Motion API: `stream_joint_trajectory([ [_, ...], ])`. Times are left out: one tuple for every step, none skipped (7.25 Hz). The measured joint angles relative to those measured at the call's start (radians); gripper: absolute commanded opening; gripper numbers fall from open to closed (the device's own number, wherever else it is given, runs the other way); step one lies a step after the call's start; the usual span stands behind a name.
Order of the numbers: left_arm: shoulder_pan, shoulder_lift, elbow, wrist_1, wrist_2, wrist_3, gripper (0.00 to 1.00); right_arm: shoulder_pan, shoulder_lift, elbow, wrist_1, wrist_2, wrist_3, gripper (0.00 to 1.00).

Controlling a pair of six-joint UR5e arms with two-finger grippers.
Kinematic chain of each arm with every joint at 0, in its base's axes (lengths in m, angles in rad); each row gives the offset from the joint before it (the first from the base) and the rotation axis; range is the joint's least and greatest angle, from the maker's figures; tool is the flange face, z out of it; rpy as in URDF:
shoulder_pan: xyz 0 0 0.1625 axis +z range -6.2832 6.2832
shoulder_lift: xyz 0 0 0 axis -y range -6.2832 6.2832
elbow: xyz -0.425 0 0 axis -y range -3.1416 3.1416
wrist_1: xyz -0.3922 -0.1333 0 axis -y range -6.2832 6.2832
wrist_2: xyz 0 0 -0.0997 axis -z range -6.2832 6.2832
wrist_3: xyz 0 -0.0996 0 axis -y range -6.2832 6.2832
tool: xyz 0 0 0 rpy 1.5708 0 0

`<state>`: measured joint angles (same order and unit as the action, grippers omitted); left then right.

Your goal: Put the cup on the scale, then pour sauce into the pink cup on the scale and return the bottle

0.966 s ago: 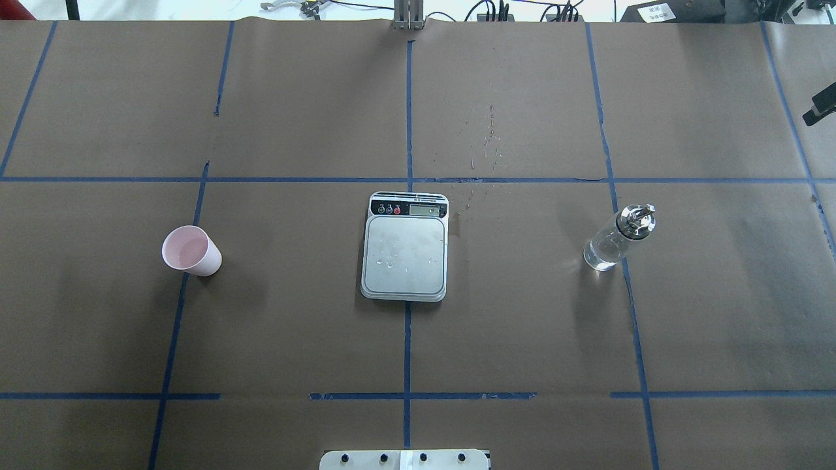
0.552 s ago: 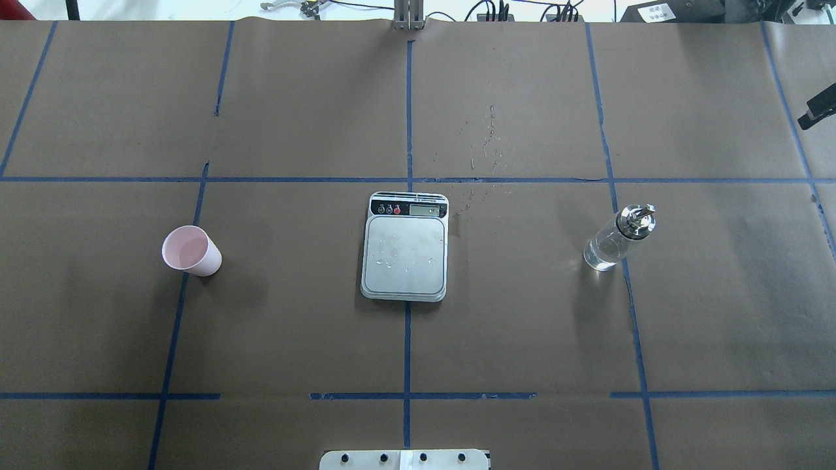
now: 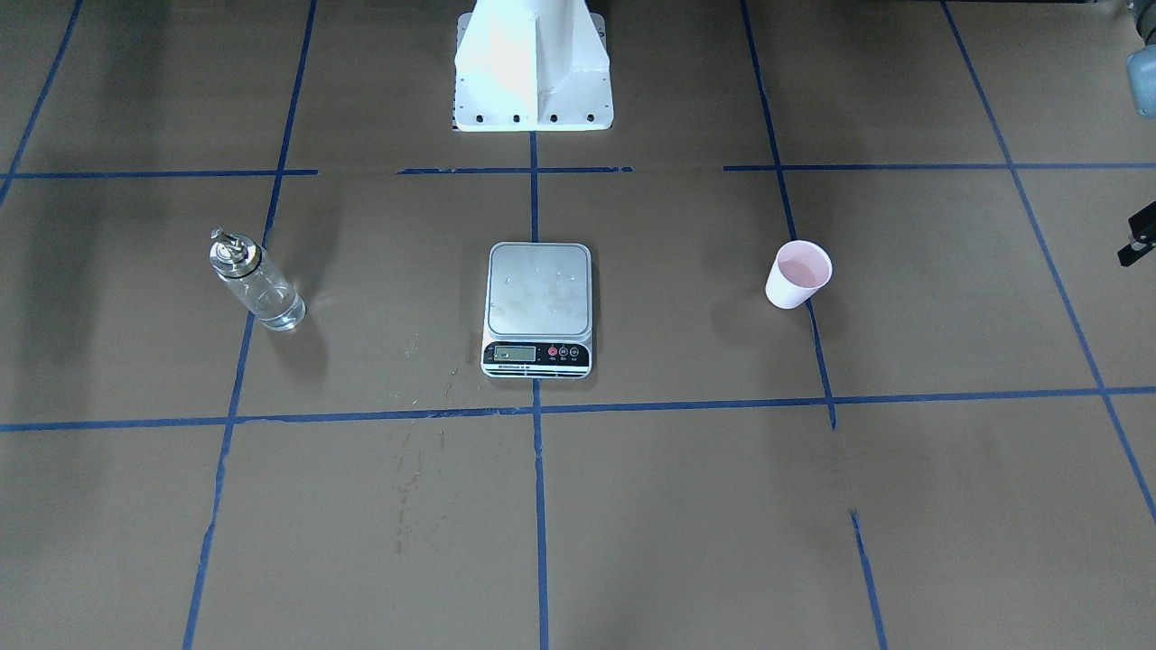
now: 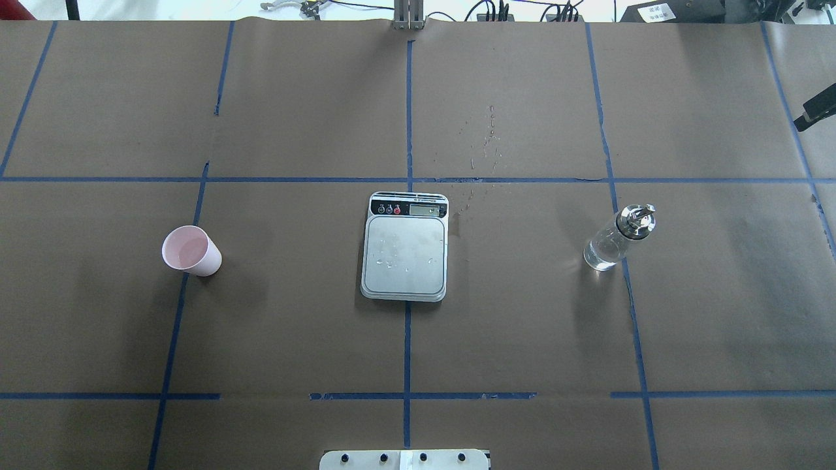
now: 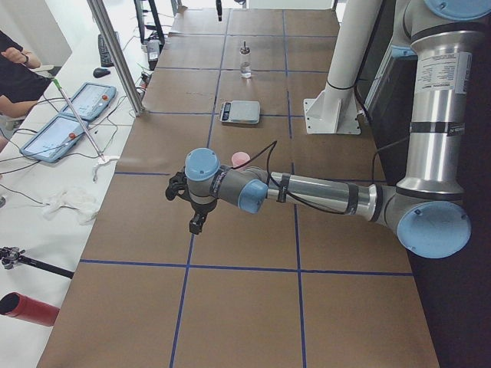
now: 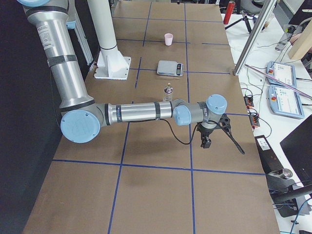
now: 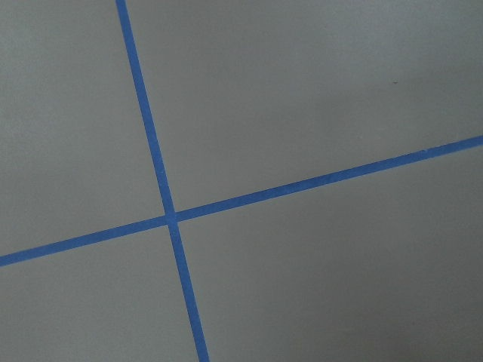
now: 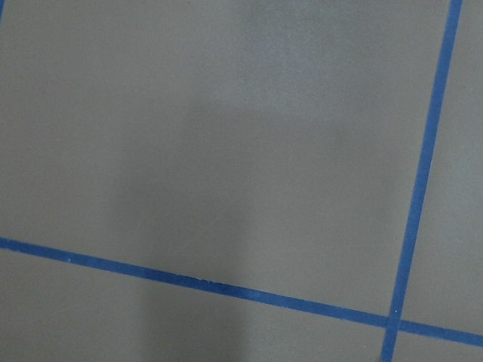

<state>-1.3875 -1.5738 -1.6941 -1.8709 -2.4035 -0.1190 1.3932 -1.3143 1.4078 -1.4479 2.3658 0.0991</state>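
Two grippers hang over opposite ends of the table, and neither shows its fingers clearly. I cannot tell whether they are spread or pressed together. The left gripper points down from a forearm stretched level above the brown paper, and its wrist camera sees only that paper and a crossing of blue tape. The right gripper hangs the same way at the far end, with just paper and tape lines below it.

Nearest the left gripper is the cup. It lies just past that arm's forearm toward the table's middle, standing upright on a tape line with its pink inside showing. It stands on the table, well apart from the scale. The scale lies flat midway between the two grippers, with its black button strip on the side away from the robot and small droplets on its plate.

Closest to the right gripper is the bottle, upright on another tape line with its metal pourer on top, well apart from the scale and farthest from the cup.
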Motion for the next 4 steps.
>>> stream_joint_trajectory([
  [0.071,-0.010,-0.028,-0.046,-0.006,-0.158,1.00,-0.002,-0.006,0.007,0.005,-0.002,0.002,1.00],
  [0.179,-0.031,-0.077,-0.079,0.025,-0.366,1.00,-0.003,-0.008,0.014,0.006,-0.003,0.002,1.00],
  [0.281,-0.052,-0.121,-0.093,0.064,-0.525,0.98,-0.003,-0.009,0.020,0.007,-0.003,0.000,1.00],
  [0.356,-0.073,-0.144,-0.097,0.084,-0.631,0.98,-0.003,-0.010,0.025,0.007,-0.003,-0.001,1.00],
])
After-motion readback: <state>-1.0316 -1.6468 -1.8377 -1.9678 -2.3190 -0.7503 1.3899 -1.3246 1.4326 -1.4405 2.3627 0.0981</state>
